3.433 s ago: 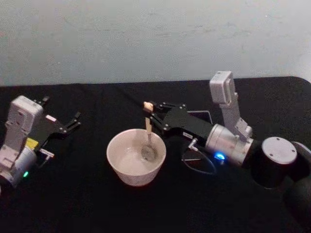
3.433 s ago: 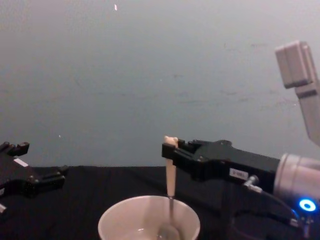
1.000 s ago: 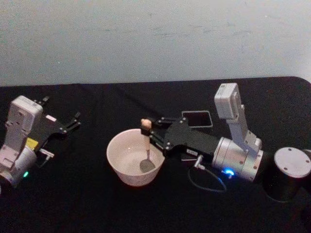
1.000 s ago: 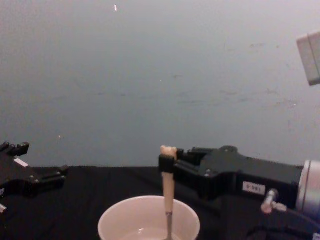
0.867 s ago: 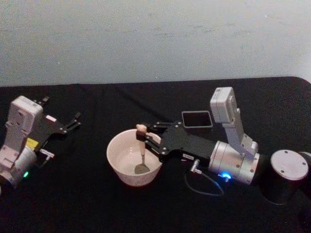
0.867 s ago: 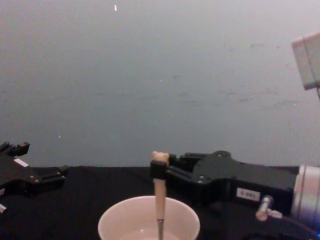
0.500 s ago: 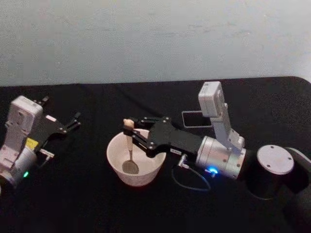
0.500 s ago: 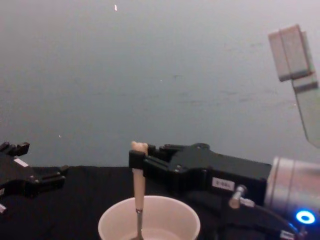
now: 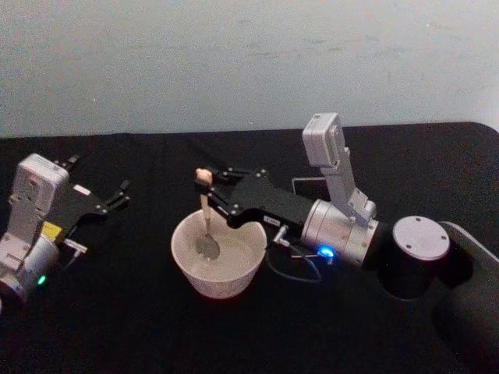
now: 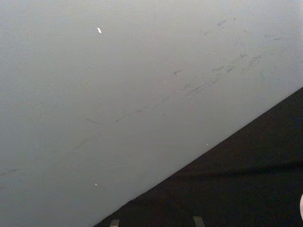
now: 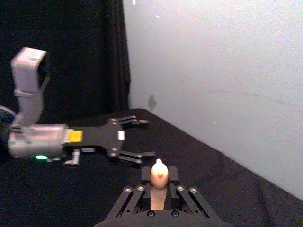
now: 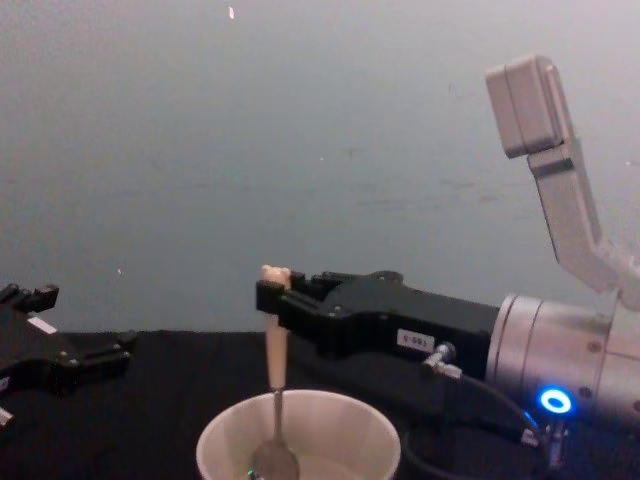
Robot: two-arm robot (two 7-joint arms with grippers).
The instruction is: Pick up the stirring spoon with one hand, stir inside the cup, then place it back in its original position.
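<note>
Jaws of the right arm are pinching the stirring spoon (image 9: pixel 205 220) high on its pale handle, just under the little bear head. The spoon stands almost straight up. Its shiny round end is down inside the cup (image 9: pixel 189 274), toward the cup's left side. The cream-white cup sits on the black surface (image 9: pixel 117 327), about in the middle. The right arm reaches in from the right, low over the cup's far rim. Far off to the left, the jaws of the left arm are spread apart and hold nothing, well away from the cup.
</note>
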